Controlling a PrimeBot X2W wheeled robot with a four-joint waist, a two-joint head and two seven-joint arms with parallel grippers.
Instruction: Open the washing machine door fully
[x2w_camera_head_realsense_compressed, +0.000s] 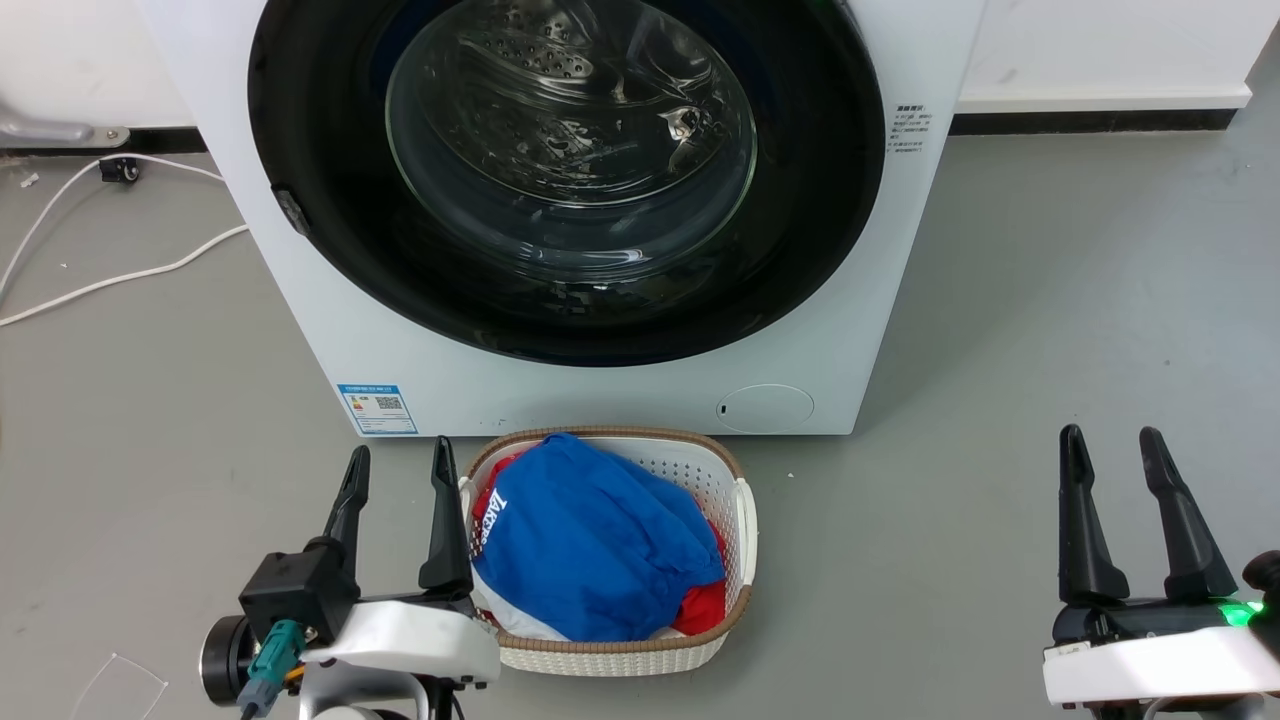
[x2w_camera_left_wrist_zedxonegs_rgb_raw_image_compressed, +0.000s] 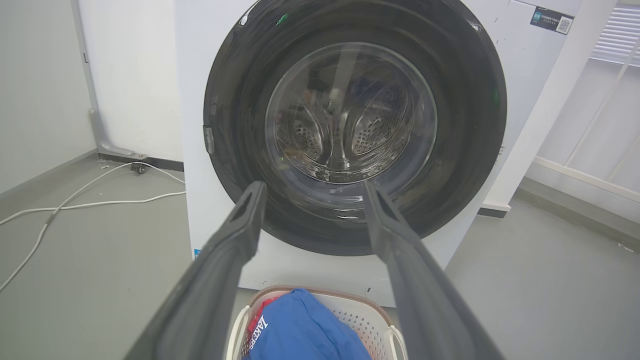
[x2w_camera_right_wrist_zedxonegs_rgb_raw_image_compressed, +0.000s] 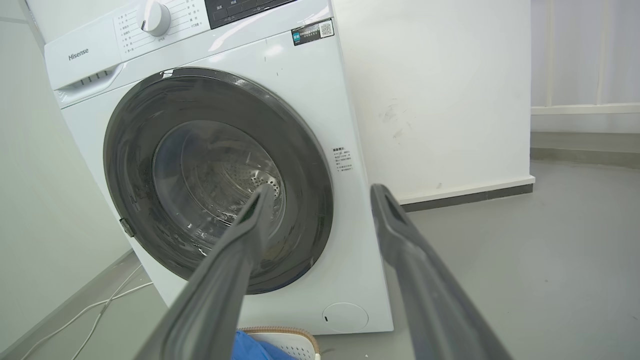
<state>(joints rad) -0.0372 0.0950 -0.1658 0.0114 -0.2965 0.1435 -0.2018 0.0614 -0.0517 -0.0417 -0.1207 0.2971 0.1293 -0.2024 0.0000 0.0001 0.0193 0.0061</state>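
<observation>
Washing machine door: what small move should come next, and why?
Probably lift the left gripper toward the grey tab on the left rim of the washing machine door: the door looks shut, and this open gripper is on that side.

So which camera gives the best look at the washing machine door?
The right wrist view: the whole washing machine door shows, rim and glass, shut. The left wrist view faces it squarely but crops its top; the head view cuts off its upper part.
</observation>
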